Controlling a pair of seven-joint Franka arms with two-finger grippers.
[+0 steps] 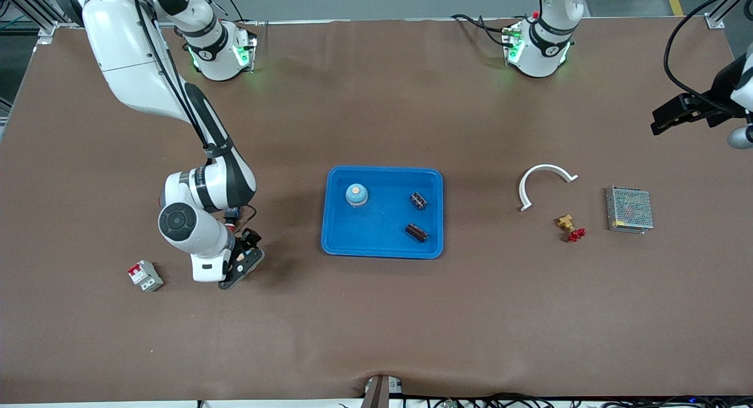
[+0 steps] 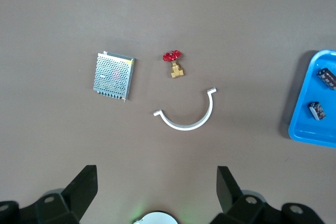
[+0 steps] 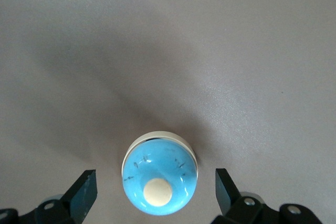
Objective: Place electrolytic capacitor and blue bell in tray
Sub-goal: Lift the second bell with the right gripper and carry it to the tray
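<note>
The blue tray [image 1: 382, 250] lies mid-table. In it stand a blue bell [image 1: 356, 194] with a cream button and two dark electrolytic capacitors [image 1: 418, 200] [image 1: 416, 232]. The left wrist view shows those capacitors [image 2: 326, 76] [image 2: 316, 110] in the tray's corner [image 2: 310, 129]. My right gripper [image 1: 242, 262] is low over the table toward the right arm's end. It [image 3: 155, 178] stands open around a second blue bell [image 3: 160, 179] that sits upright on the brown mat, fingers apart from it. My left gripper [image 2: 157, 176] hangs open and empty, high over the left arm's end [image 1: 670, 117].
A red-and-white breaker [image 1: 145, 275] lies beside the right gripper. Toward the left arm's end lie a white curved clip [image 1: 544, 171], a brass valve with a red handle [image 1: 570, 227] and a grey mesh box [image 1: 629, 208].
</note>
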